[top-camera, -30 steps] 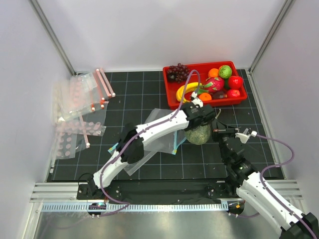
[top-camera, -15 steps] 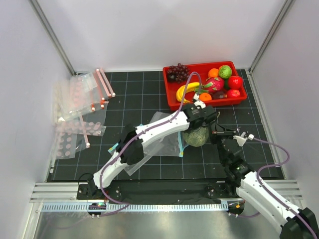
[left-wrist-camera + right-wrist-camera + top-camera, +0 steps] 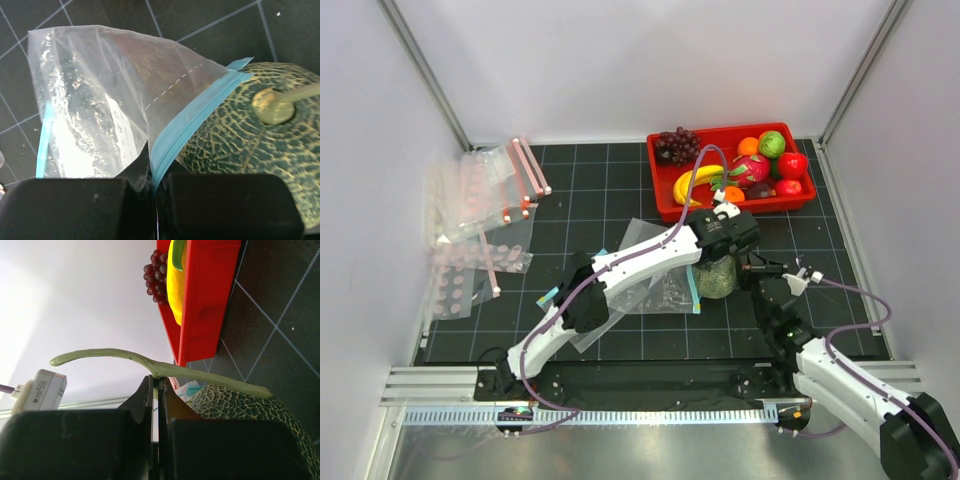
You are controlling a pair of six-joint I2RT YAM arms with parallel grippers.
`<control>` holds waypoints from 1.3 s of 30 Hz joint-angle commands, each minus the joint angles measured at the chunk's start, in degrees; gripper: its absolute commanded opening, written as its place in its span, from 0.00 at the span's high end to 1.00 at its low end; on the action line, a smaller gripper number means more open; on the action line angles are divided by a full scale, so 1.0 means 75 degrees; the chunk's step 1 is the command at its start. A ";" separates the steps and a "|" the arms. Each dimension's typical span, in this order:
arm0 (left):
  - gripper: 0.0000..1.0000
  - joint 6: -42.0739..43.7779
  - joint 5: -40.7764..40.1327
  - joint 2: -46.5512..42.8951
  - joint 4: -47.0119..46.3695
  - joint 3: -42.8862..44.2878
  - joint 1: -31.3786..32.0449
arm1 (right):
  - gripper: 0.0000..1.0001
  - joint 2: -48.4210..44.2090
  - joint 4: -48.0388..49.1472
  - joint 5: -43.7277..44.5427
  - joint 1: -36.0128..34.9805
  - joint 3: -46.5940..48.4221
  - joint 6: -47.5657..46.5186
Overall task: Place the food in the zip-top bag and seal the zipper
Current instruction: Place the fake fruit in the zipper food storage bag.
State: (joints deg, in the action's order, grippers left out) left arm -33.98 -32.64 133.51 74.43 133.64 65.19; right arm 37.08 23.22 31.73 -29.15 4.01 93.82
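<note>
The top camera looks steeply down from behind the arms (image 3: 630, 262), holding the whole black mat (image 3: 620, 190). The left wrist camera hangs close over the zip-top bag (image 3: 100, 100) and melon (image 3: 250, 135); the right wrist camera, rolled sideways and low, shares that melon.

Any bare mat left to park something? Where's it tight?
Bare: mat between the spare bags and red tray; also the strip nearside of the zip-top bag. Tight: centre, where left gripper, that bag, melon and right gripper meet.
</note>
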 commanded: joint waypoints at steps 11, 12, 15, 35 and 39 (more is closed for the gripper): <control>1.00 0.0101 -0.0006 -0.0142 -0.0175 0.0287 0.0062 | 0.99 0.0131 -0.0012 0.0399 -0.0309 0.0671 0.0204; 1.00 0.0101 -0.0030 -0.0188 -0.0198 0.0159 0.0051 | 0.99 0.0107 -0.0397 0.0410 -0.0309 0.0695 0.0298; 1.00 0.0112 0.0063 -0.0317 -0.0478 -0.0088 0.0050 | 0.99 0.0329 -0.0644 0.0294 -0.0321 0.0777 0.0451; 1.00 0.0839 -0.0429 -0.0095 -0.1909 -0.1179 0.0039 | 0.85 0.1361 -0.0740 0.0399 -0.0473 0.0696 -0.0310; 1.00 0.0851 -0.0487 -0.0001 -0.1874 -0.1214 0.0039 | 0.61 0.0893 -0.1348 0.0551 -0.0473 0.0789 -0.0614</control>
State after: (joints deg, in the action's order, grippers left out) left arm -28.12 -35.05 133.53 62.78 124.64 65.19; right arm 46.22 15.99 32.84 -32.51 9.43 91.50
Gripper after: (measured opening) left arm 0.009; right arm 0.329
